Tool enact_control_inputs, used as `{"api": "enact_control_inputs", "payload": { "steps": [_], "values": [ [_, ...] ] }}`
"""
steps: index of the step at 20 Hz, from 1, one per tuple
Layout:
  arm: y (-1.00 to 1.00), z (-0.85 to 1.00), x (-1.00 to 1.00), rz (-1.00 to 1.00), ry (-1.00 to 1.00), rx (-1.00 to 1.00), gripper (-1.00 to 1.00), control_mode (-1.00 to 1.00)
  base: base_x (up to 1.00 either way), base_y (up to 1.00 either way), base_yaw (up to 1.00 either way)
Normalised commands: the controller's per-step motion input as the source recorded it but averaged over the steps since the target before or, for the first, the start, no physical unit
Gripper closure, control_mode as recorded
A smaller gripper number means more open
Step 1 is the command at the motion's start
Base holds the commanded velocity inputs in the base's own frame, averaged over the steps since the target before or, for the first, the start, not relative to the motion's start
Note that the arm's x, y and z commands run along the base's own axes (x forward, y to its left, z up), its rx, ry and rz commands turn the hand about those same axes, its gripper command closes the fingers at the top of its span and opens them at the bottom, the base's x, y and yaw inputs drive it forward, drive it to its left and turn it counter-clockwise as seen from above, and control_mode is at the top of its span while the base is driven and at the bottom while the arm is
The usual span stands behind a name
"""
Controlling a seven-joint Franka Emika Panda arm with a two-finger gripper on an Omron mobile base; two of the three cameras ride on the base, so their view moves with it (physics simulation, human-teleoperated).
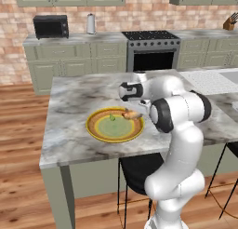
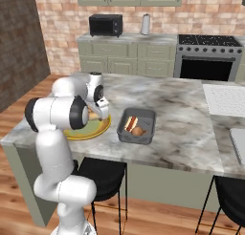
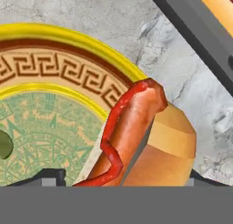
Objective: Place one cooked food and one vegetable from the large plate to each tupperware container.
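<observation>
You are above the hot dog (image 3: pixel 150 141), which lies on the right edge of the large plate (image 3: pixel 59 36) and fills the lower middle of the hand view. It is a red sausage in a tan bun. I judge it to be light and a little soft, and the sausage can slip out of the bun if you squeeze only the top. It is better to take it across the short side, near the middle of its length, with the fingers on the two sides of the bun.

The gripper (image 2: pixel 101 110) hangs low over this food, at the left of the middle in the right base view. The fingertips are almost hidden at the bottom of the hand view, so I cannot tell if they are open or already closed on the bun.

A small green vegetable (image 1: pixel 112 117) sits apart from the hot dog, towards the centre of the plate. It is not in your way.

The dark grey container (image 2: pixel 149 115) stands just beside the plate, to its right in the right base view. It already holds a hot dog (image 2: pixel 130 122) and a second brownish piece, which I cannot identify. Its near wall crosses the upper right of the hand view, so lift high enough to pass over that rim.
</observation>
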Motion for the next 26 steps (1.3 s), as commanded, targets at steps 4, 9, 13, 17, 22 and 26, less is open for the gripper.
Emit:
{"api": "enact_control_inputs", "payload": {
  "steps": [4,9,13,17,22,26],
  "values": [
    [-0.31,0.42,-1.0,0.05,-0.06,0.0,1.0,-1.0,0.0,0.0,0.0],
    [-0.17,0.68,-0.99,0.19,-0.02,-0.09,1.0,-1.0,0.0,0.0,0.0],
    [0.0,0.57,-0.68,0.39,0.01,-0.22,1.0,-1.0,0.0,0.0,0.0],
    [0.0,0.14,-0.46,0.39,0.06,-0.09,1.0,-1.0,0.0,0.0,0.0],
    [0.1,0.06,-0.48,0.25,0.1,0.06,1.0,-1.0,0.0,0.0,0.0],
    [0.18,0.03,-0.1,0.13,0.29,0.0,1.0,-1.0,0.0,0.0,0.0]
  ]
}}
